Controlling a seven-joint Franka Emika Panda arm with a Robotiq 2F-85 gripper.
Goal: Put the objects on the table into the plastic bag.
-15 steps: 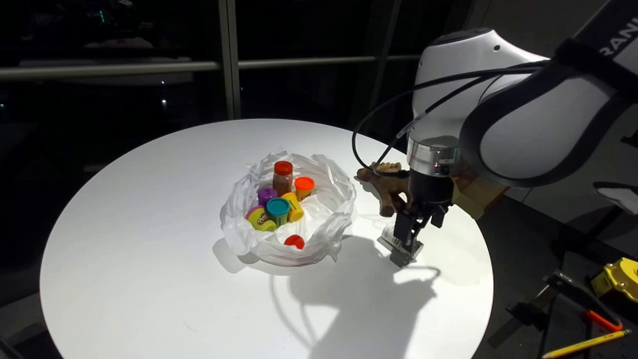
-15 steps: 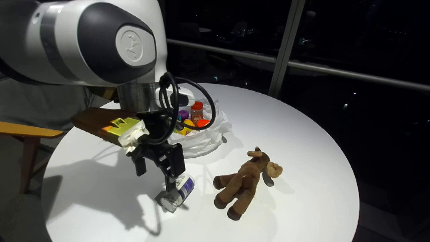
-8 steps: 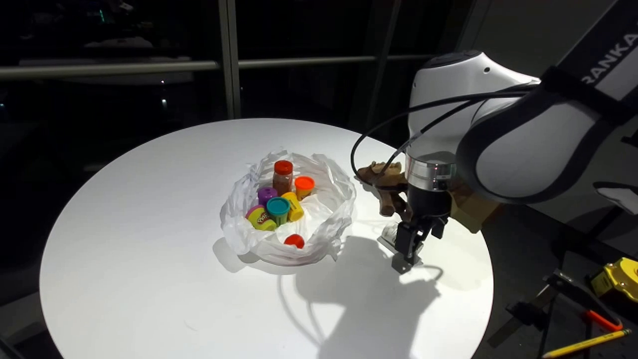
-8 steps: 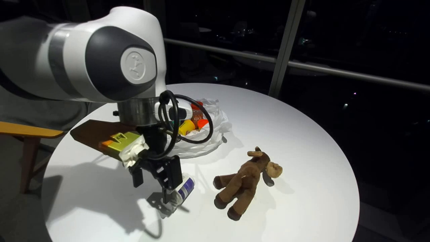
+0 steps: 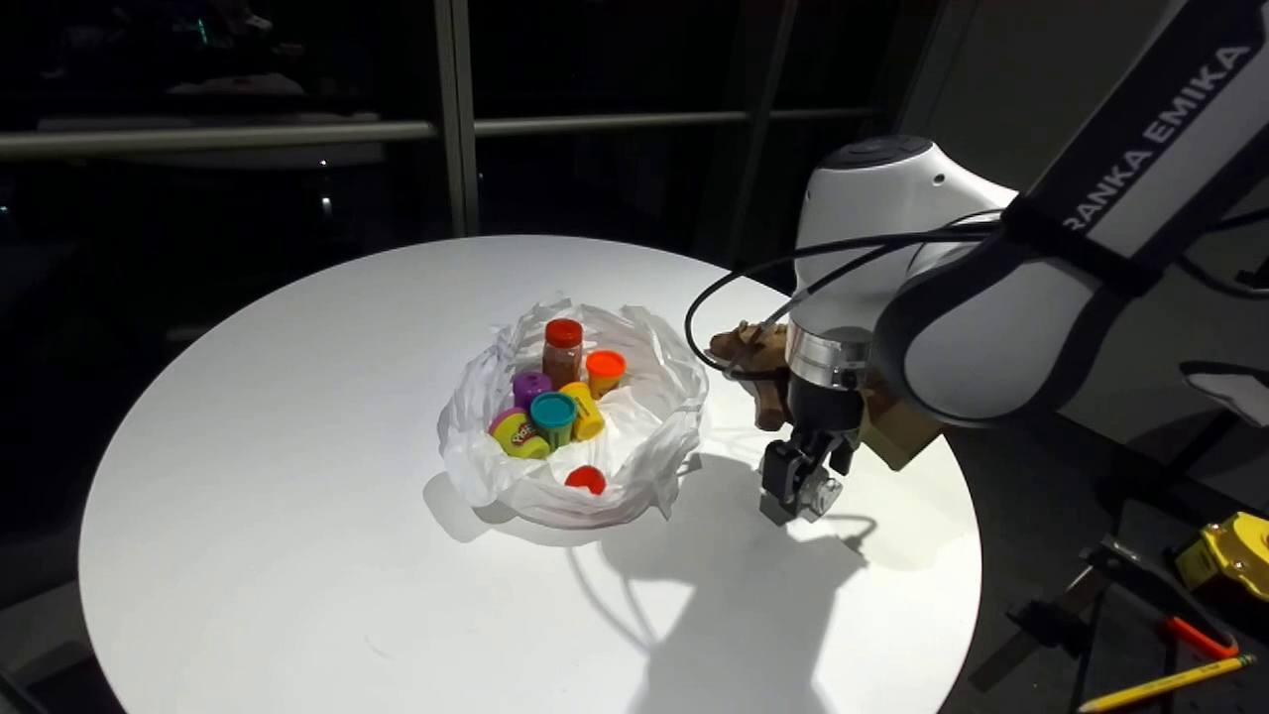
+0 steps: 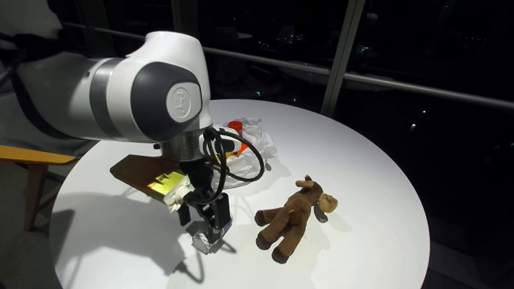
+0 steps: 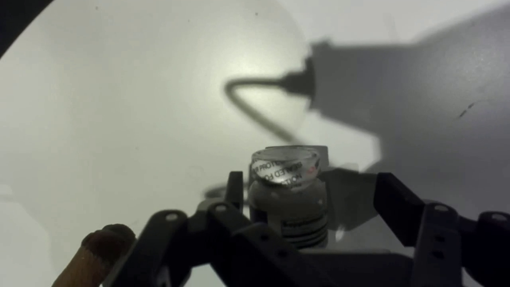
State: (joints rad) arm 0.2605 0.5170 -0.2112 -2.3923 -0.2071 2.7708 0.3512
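Though contact unclear, bottle (image 7: pixel 287 201) between the pincer's (image 7: pixel 312 195) parted jaws.

tubs (image 5: pixel 553 412), jar (image 5: pixel 562 355) in bag (image 5: pixel 649 468) on table (image 5: pixel 297 476); bottle (image 7: pixel 287 203), plush (image 6: pixel 295 214) on table near bag.

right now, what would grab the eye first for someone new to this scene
Probably the big white robot arm over the round table, its open gripper straddling a bottle that lies on its side. Next, the bright tubs inside the crumpled plastic bag near the table's middle. In an exterior view, the brown plush also draws attention, sprawled on the table outside the bag.
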